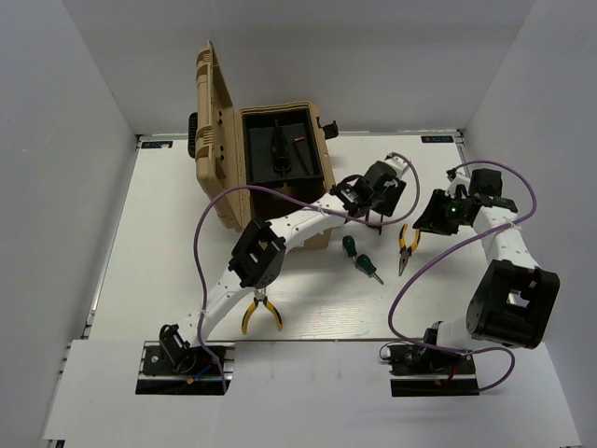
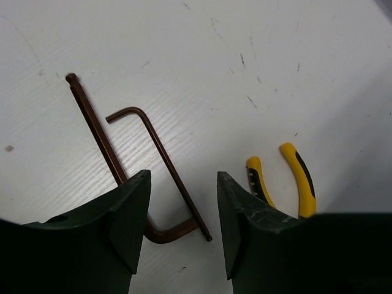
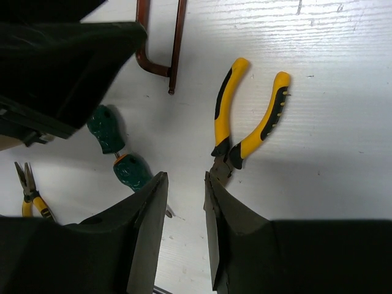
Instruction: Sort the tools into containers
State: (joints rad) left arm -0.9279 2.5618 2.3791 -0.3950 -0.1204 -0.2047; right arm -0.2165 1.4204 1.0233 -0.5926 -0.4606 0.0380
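On the white desk (image 1: 149, 243) my left hand (image 2: 184, 180) hung apart over hex keys (image 2: 161, 153), right hand (image 3: 185, 180) apart by pliers (image 3: 228, 149)

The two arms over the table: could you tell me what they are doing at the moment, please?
They are sorting tools into the open toolbox. The left gripper hovers, open, over two hex keys lying on the table, apparently about to pick one up. The right gripper is open just above one pair of pliers. Two screwdrivers and the other pliers lie loose too.
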